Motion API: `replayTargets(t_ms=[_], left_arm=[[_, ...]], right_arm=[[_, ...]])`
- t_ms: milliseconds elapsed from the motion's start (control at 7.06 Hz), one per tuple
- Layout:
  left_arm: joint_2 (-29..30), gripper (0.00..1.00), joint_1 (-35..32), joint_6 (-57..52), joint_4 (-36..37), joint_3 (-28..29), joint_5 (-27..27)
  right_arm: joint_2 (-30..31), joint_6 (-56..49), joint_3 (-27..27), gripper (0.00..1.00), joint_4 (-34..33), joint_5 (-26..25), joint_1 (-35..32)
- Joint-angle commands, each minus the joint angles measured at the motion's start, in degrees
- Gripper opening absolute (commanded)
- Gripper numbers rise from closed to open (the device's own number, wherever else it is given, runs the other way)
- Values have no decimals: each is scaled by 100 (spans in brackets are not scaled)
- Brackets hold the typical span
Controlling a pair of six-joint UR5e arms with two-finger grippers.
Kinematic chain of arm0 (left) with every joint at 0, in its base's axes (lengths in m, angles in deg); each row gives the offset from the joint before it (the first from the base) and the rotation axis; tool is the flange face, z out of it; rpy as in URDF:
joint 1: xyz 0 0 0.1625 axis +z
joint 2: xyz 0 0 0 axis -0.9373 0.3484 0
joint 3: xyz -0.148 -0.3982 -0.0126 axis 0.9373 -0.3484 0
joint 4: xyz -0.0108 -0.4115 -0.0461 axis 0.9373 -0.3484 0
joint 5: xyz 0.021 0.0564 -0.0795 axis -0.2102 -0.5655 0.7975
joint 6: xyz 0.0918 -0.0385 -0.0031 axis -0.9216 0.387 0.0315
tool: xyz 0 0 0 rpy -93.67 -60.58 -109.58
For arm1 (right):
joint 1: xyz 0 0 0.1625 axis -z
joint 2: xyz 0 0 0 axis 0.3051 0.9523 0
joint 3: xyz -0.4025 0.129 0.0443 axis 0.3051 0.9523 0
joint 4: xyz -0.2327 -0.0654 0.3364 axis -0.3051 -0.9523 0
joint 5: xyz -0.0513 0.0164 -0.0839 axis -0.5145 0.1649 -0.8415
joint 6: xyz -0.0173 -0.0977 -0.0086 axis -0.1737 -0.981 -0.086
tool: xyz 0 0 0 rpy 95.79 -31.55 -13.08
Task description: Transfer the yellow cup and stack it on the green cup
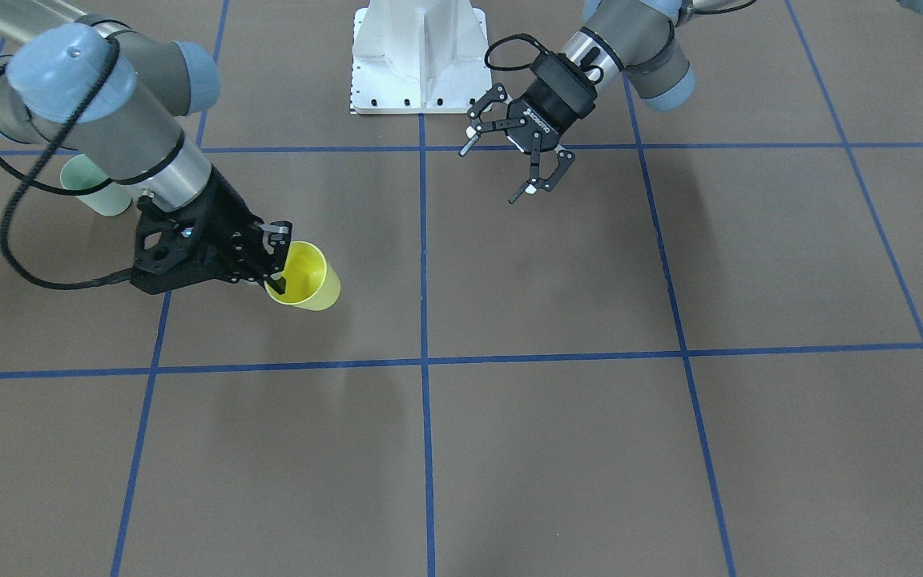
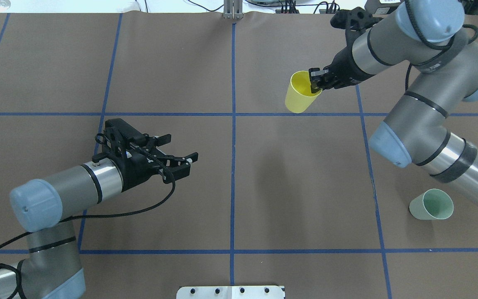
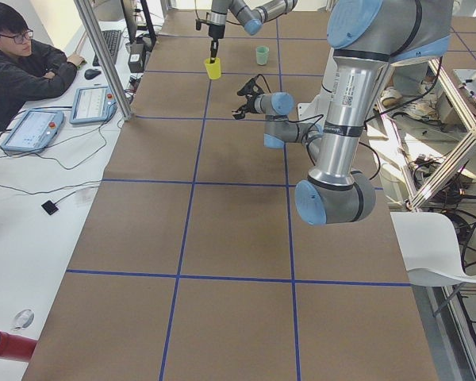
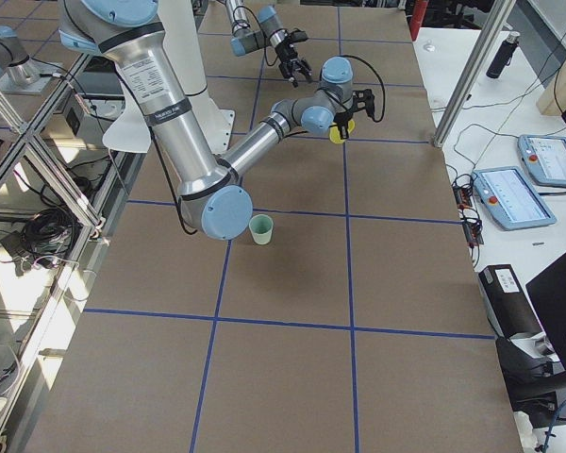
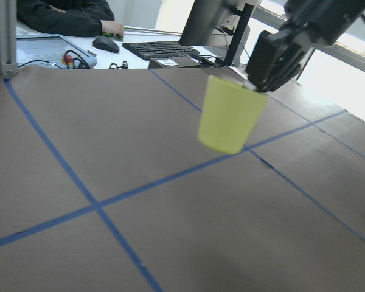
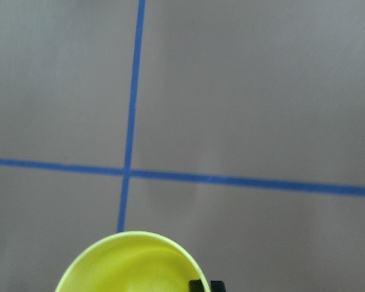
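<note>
My right gripper (image 2: 316,83) is shut on the rim of the yellow cup (image 2: 299,96), one finger inside and one outside. It holds the cup upright, slightly tilted, well above the far table area. The cup also shows in the front view (image 1: 307,278), the left wrist view (image 5: 230,115) and the right wrist view (image 6: 131,267). The green cup (image 2: 432,204) stands alone near my right arm's base side, also in the front view (image 1: 97,191). My left gripper (image 2: 181,147) is open and empty, left of the table's middle, pointing toward the yellow cup.
The table is brown with a grid of blue tape lines (image 2: 233,124). My white base plate (image 2: 230,292) sits at the near edge. An operator (image 3: 16,63) sits at a side desk with teach pendants (image 3: 32,131).
</note>
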Motion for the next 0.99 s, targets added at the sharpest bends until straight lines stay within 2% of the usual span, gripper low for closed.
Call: replayTargets(t_ms=[0,283,425,566,708,849], left_arm=[[-200,100,-1046,43,1130,-7,451],[-201,100,-3046,-71,2466,106,2904],[-175,100,-3700,-541,3047,325,3500],[-201,100,-4063,-1320,3166,701,3575],[-218,100,-4328,-1606,3149,1036,3846],[-366,100,-4522,-1731,3106,1143,4057]], right_arm=[[728,-656,-564,0,-22,-34,-426],[1518,-1496,-969,0,-23,-26,-716],[1923,-1962,-1214,0,-214,53,-840],[2188,-2506,-1513,0,-712,45,-963],[2373,-2956,-1768,0,-1108,45,-1164],[2697,-3143,-1866,0,-1173,54,-1305]])
